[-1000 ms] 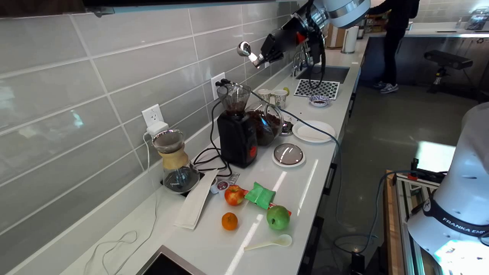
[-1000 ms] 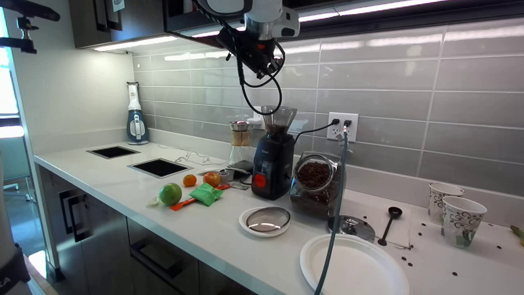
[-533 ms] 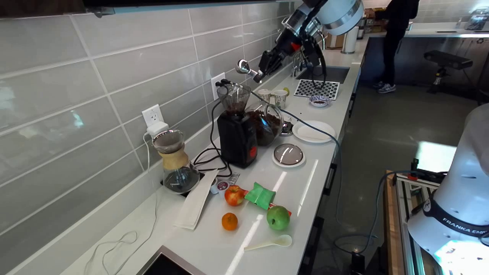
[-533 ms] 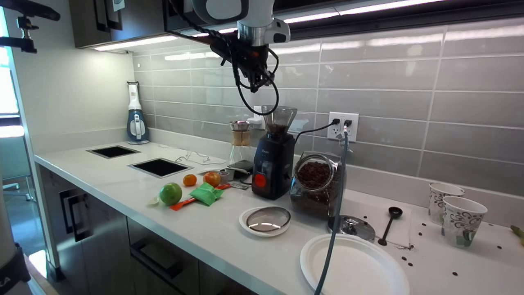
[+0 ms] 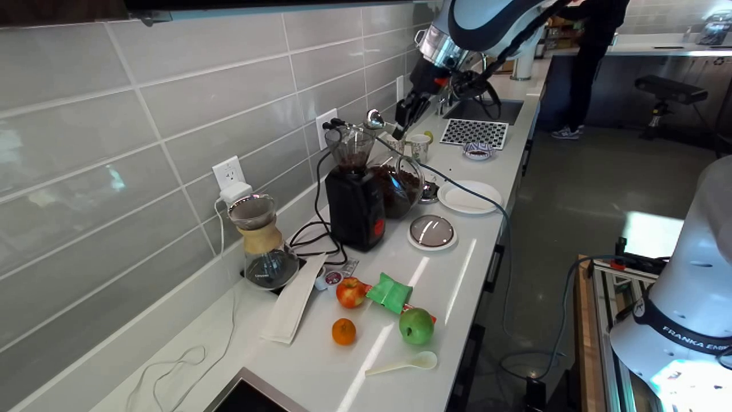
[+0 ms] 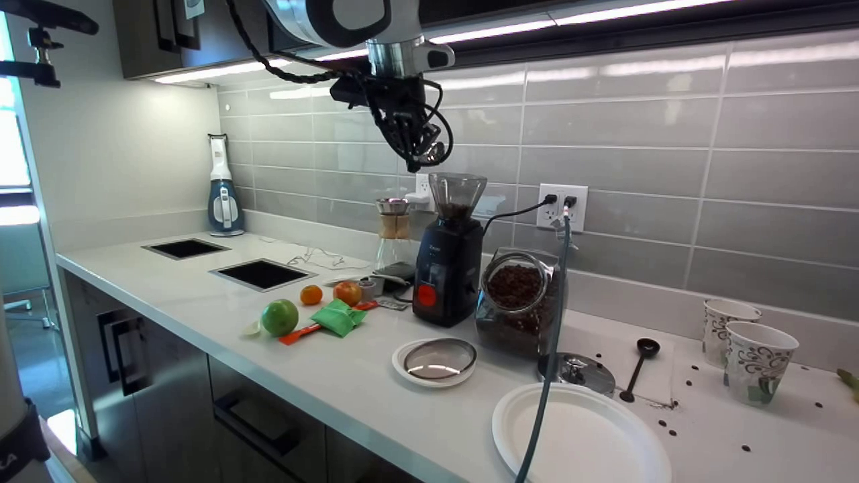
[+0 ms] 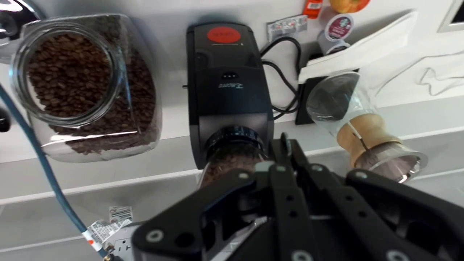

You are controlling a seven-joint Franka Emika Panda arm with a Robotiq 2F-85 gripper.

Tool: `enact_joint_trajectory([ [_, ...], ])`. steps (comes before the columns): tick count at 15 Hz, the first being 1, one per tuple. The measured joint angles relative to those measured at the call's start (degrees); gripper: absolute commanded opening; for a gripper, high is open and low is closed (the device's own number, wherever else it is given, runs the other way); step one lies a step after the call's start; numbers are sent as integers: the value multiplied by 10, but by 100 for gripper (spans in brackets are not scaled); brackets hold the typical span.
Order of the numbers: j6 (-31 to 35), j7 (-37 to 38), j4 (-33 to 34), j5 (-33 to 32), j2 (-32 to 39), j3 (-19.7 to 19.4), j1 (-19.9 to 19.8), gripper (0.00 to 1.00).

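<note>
My gripper (image 5: 398,133) is shut on the handle of a shiny metal scoop (image 5: 374,119), whose round bowl sticks out beyond the fingertips. In an exterior view the scoop (image 6: 435,153) shows partly behind the gripper's cable loop. Only a thin grey edge of it appears between the fingers (image 7: 299,156) in the wrist view; what the bowl holds cannot be seen. Both hang above the black coffee grinder (image 6: 446,268), near its clear hopper (image 6: 458,191), which has beans in its bottom. A glass jar of coffee beans (image 7: 143,94) lies tilted beside the grinder.
A glass carafe (image 5: 263,240) with a wooden collar stands near the grinder. A blue cable (image 5: 457,184) crosses the counter by the jar. A sieve (image 6: 439,359), a white plate (image 6: 584,436), paper cups (image 6: 758,362) and fruit such as a green apple (image 5: 416,326) lie about. The tiled wall rises close behind.
The gripper has come down towards the grinder with the scoop in it, its fingers turning to point more steeply downward. The counter objects have not moved; the person in the background has shifted.
</note>
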Motion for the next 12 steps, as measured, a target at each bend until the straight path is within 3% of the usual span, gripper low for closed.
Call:
enact_joint_trajectory([
  [7, 7, 163, -36, -254, -32, 42, -51, 1],
  [12, -67, 194, -59, -345, -66, 55, -71, 1],
])
